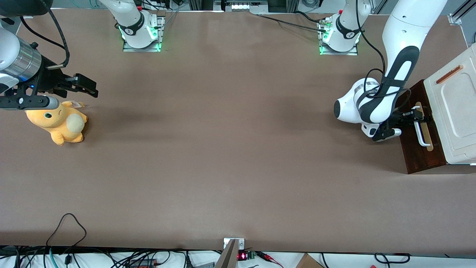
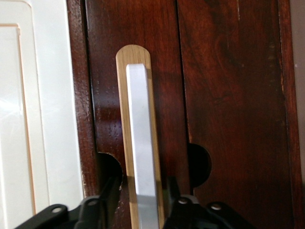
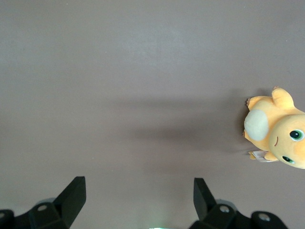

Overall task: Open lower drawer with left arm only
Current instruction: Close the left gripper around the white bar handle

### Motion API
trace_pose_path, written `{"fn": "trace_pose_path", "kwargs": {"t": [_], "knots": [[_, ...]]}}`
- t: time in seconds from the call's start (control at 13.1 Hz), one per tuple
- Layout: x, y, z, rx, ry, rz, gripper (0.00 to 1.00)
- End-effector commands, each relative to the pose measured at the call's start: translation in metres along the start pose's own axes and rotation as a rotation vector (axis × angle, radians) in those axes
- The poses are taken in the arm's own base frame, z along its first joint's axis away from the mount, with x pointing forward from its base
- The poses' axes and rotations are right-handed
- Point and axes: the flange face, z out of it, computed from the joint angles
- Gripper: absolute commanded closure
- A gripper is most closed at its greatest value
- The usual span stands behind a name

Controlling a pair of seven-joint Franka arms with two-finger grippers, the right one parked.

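Lower drawer [image 1: 418, 149] shut; gripper [image 2: 143, 200] jaws apart, straddling white handle [image 2: 142, 143].

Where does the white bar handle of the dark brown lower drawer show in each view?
Front view: white bar handle on the dark brown wooden lower drawer, at the working arm's end of the table, with the black left gripper at it.
Left wrist view: handle runs between the gripper's fingers.
Right wrist view: not in it.
Shared landmark: pale wood strip.
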Motion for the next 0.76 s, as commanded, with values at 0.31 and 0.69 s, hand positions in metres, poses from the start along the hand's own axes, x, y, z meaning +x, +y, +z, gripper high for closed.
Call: {"fn": "trace_pose_path", "kwargs": {"t": [0.31,0.69], "knots": [[0.008,0.006,0.000,-0.034,0.041,0.013,0.84],[0.010,0.007,-0.013,-0.034,0.060,0.013,1.00]]}}
